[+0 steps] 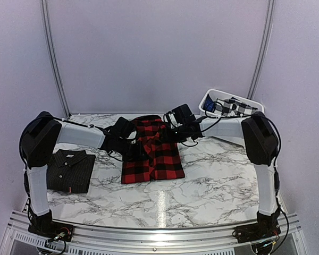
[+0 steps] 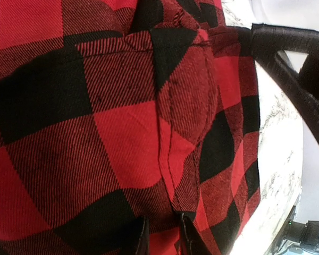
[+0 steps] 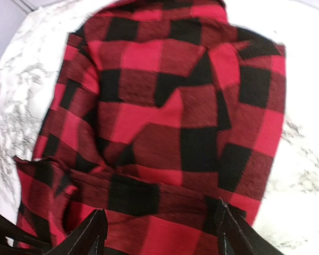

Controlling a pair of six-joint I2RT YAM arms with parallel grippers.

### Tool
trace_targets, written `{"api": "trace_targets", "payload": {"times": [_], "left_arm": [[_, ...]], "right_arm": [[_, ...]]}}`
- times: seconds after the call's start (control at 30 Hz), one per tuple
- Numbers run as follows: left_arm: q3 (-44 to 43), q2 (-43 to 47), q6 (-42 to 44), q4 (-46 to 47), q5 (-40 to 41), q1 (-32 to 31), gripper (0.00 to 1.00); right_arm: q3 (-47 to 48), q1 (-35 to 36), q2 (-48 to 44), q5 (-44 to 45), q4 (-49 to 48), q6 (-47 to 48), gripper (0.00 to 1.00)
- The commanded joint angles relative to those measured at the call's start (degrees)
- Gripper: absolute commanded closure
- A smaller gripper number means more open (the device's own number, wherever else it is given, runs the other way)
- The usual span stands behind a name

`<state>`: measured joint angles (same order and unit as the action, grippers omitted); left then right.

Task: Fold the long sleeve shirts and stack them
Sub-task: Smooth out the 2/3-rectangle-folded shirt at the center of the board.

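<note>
Flannel shirt (image 1: 151, 154), red-and-black check, lies mid-table with a fold clamped in the left hand (image 2: 164, 240), whose fingertips are cut off at the frame edge. The right hand (image 3: 159, 234) stands with fingers apart over it. Seen from above, both hands hide its far end. Count: two shirts, with the black pinstriped shirt (image 1: 69, 170) folded at the left of the table (image 1: 218, 175); contents of the one white bin (image 1: 206, 102) are indistinct.

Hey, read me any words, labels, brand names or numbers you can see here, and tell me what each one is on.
No text can be read anywhere.
The small red tag on the black shirt is too small to read.
The flannel shirt shows no label.
</note>
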<state>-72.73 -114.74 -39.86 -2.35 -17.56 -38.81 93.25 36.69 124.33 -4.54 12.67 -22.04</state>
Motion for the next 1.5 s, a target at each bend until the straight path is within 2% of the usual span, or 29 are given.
{"api": "trace_targets", "payload": {"times": [0.0,0.1,0.33,0.6,0.8,1.1,1.2,1.47], "left_arm": [[-2.1,-3.7,-0.1,1.3,-1.0,-0.5,0.78],[-2.6,-5.0,-0.1,1.3,-1.2,-0.5,0.79],[-2.1,-2.1,0.7,0.7,1.9,-0.5,0.78],[-3.5,0.6,1.8,0.3,3.8,1.3,0.78],[-3.5,0.7,2.1,-0.7,4.2,3.7,0.78],[-2.6,-1.8,4.5,-2.6,5.0,11.2,0.78],[-3.0,-3.1,4.8,-2.7,4.7,12.6,0.78],[-4.5,-4.5,5.5,-3.1,3.9,13.0,0.78]], "right_arm": [[-2.9,0.0,-4.0,1.4,1.1,0.7,0.4],[-5.0,0.0,-5.6,2.8,1.2,0.5,0.46],[-6.8,-0.5,-5.0,4.3,1.2,0.7,0.5],[-2.0,-2.6,1.1,5.7,3.8,2.3,0.58],[-1.5,-4.2,2.4,9.0,6.5,3.3,0.6],[1.3,-2.9,-4.0,8.9,8.2,3.7,0.57],[2.3,-1.5,-5.0,5.6,7.4,3.8,0.56],[1.1,0.6,-3.3,-13.1,-2.4,-1.3,0.42]]}}
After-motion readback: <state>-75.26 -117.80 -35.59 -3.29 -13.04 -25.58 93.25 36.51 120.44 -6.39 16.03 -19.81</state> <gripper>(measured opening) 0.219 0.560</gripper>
